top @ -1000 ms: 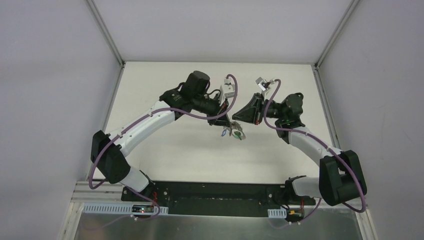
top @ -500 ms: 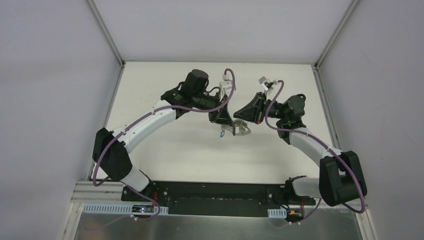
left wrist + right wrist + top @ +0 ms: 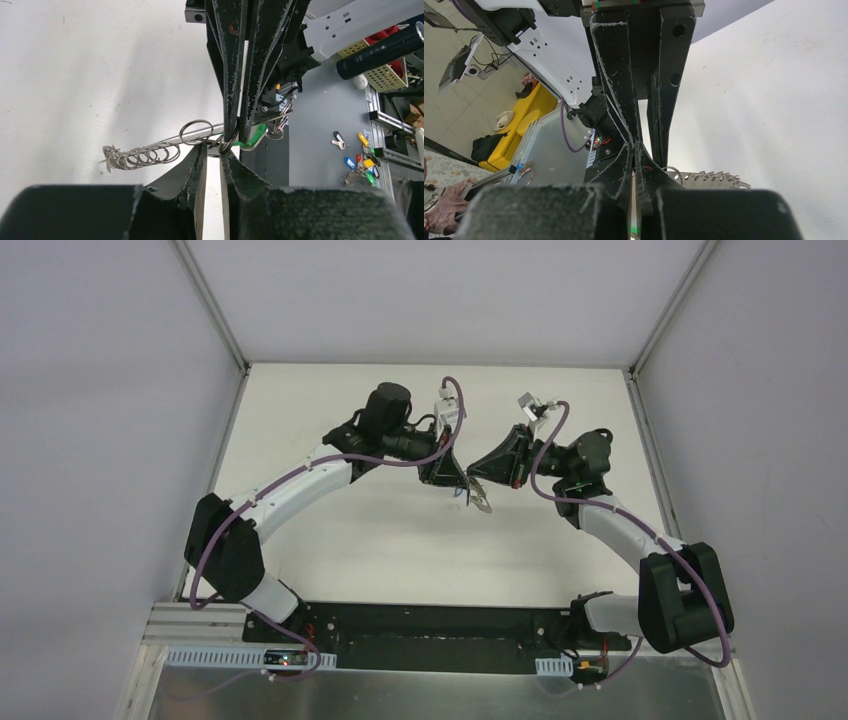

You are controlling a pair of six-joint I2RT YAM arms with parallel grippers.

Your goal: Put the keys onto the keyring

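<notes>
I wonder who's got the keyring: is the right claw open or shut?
Shut: the right claw pinches the keyring, fingertips together.

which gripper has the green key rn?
The right gripper, coming in from the top of the left wrist view: it is shut, with the green key poking out at its tips. The left gripper stands slightly open, with nothing green in it.

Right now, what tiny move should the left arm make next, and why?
Probably open the left tool a little wider and ease it back. Its jaws stand only slightly parted at the silvery chain of metal rings, which the right tool pinches shut, with the green-headed key beside those tips.
</notes>
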